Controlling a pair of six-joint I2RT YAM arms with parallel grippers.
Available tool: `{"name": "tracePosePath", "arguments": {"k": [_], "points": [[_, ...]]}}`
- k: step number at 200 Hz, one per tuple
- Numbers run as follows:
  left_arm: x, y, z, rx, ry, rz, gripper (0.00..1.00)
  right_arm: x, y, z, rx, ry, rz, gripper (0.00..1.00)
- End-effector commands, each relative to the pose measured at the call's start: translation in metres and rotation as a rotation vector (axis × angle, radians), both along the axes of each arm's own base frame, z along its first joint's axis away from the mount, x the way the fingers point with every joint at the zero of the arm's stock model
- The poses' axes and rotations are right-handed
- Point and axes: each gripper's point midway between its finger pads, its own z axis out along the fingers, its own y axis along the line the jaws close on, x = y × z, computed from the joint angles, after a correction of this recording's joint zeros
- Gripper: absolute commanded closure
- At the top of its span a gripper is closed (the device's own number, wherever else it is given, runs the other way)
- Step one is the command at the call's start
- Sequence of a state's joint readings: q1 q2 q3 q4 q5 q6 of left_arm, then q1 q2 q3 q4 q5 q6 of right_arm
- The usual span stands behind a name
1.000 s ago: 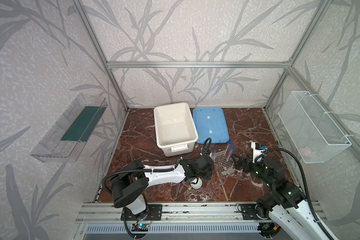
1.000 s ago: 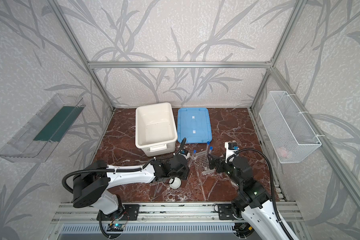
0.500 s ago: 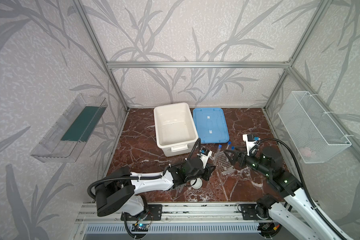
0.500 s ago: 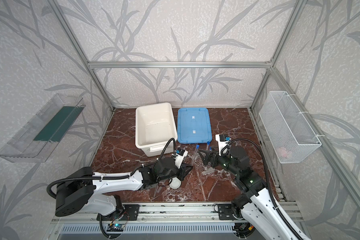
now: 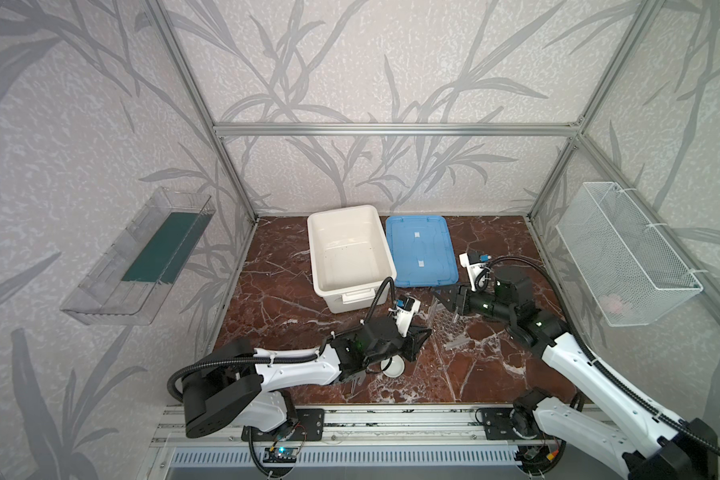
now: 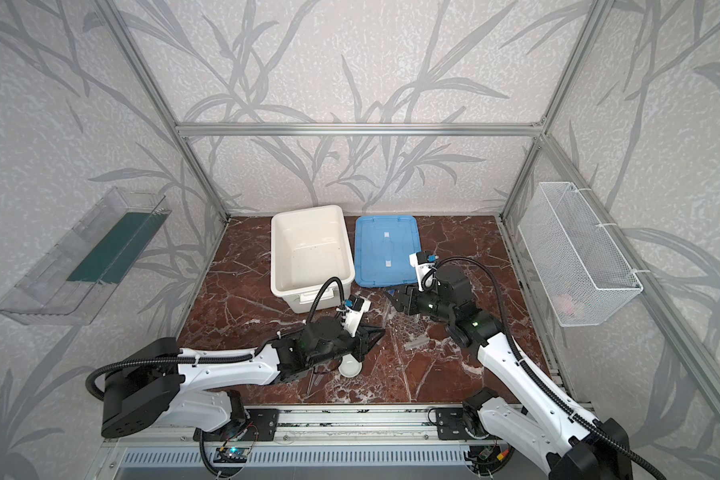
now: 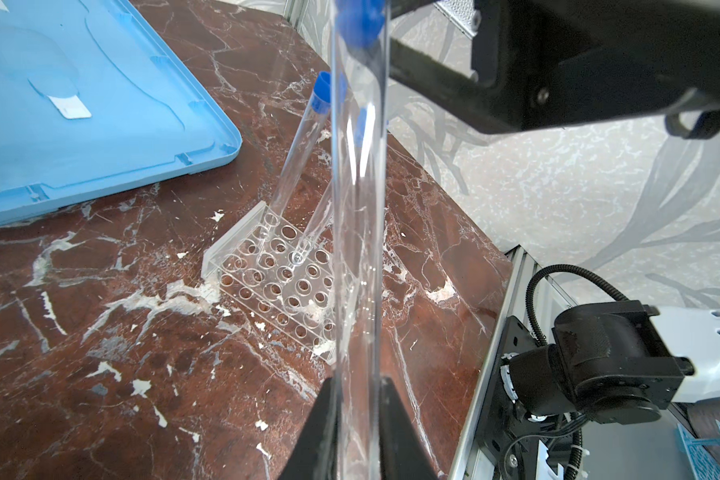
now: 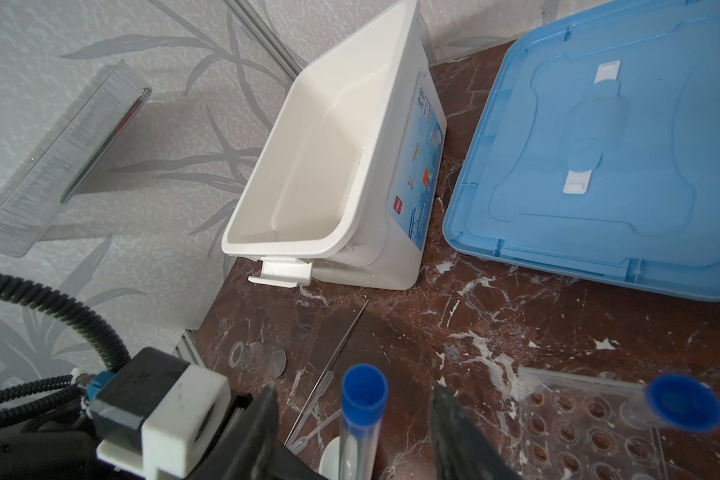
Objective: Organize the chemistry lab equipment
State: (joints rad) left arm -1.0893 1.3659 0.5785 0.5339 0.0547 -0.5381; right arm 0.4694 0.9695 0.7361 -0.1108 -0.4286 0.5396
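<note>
My left gripper (image 7: 358, 382) is shut on the lower end of a clear blue-capped test tube (image 7: 358, 208), which it holds up over the floor. In both top views this gripper (image 5: 422, 332) (image 6: 377, 332) is just left of the clear honeycomb-holed rack (image 5: 447, 328) (image 6: 410, 328). My right gripper (image 8: 354, 390) is open, a finger on each side of the held tube's blue cap (image 8: 362, 386) without touching it. Another capped tube (image 7: 304, 137) leans in the rack (image 7: 279, 282). The small clear jar (image 8: 258, 357) lies on its side near the thin glass rod (image 8: 341, 345), the pipette (image 8: 321, 390) and the white dish (image 5: 393, 368).
The big white tub (image 5: 312, 249) and its blue lid (image 5: 420, 249) sit at the back of the marble floor. A wire basket (image 5: 624, 253) hangs on the right wall and a clear shelf (image 5: 142, 257) on the left wall.
My right gripper has moved left and towards the back, up to the held tube's cap, and its jaws have narrowed. The left gripper still holds the tube and has lifted and tilted it.
</note>
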Motion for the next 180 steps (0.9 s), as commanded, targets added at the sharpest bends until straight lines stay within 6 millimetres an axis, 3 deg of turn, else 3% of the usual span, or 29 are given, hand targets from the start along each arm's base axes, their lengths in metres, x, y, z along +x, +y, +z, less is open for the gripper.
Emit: {"name": "tracePosePath", "arguments": {"k": [1,100,180], "points": [[0.000,0.000,0.013,-0.020,-0.040,-0.009,0.82,0.002,0.010,0.013,0.050,-0.013,0.034,0.49],[0.001,-0.008,0.012,-0.015,-0.026,-0.019,0.82,-0.003,0.014,-0.001,0.055,0.024,0.063,0.76],[0.001,-0.011,0.010,-0.017,-0.016,-0.024,0.77,-0.005,0.009,-0.003,0.044,0.004,0.052,0.83]]}}
